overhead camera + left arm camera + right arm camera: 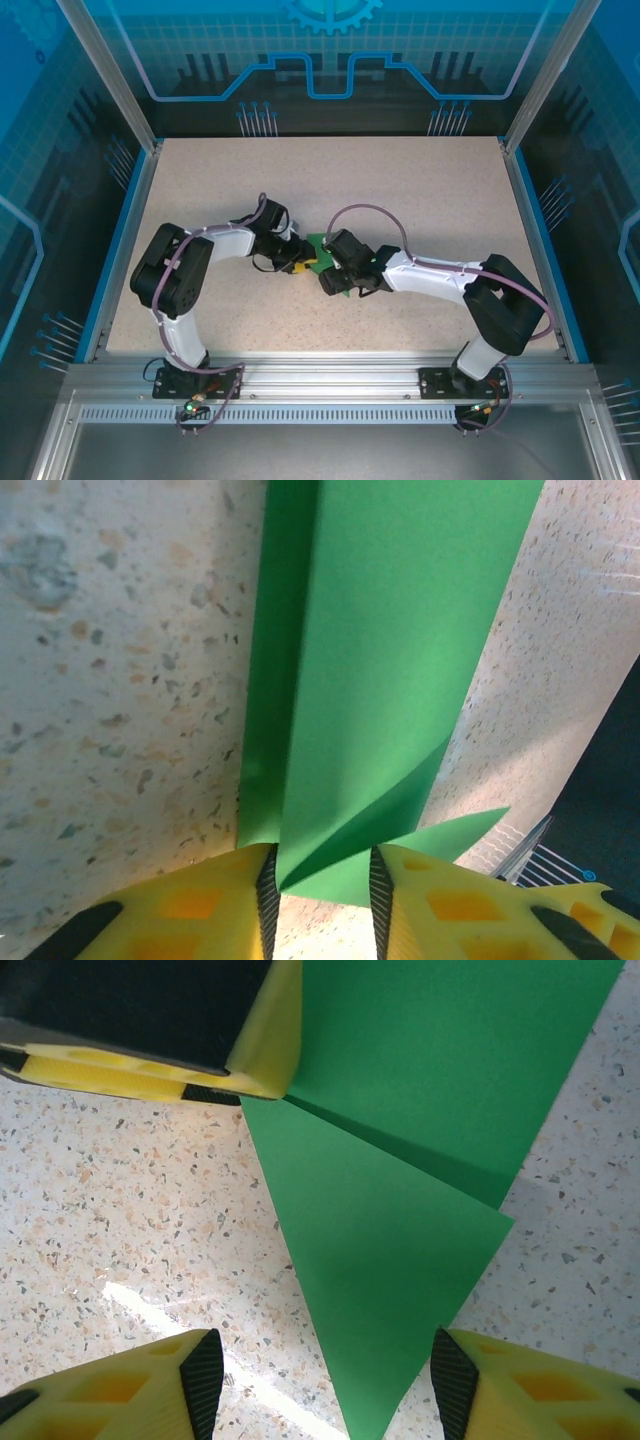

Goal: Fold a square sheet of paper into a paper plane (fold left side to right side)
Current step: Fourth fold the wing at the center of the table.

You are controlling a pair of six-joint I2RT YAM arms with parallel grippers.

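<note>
Top camera stares down from high behind onto the whole table; both wrist cameras sit close, aimed steeply down, sharing the paper.

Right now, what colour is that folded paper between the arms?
The paper is plain bright green, clearest in the right wrist view.

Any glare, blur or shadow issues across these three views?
Top external: sharp and evenly lit. Left wrist: table left of the green paper looks soft and dim. Right wrist: bright glare streak on the table near the right tool; the paper throws a grey shadow to its right.
</note>
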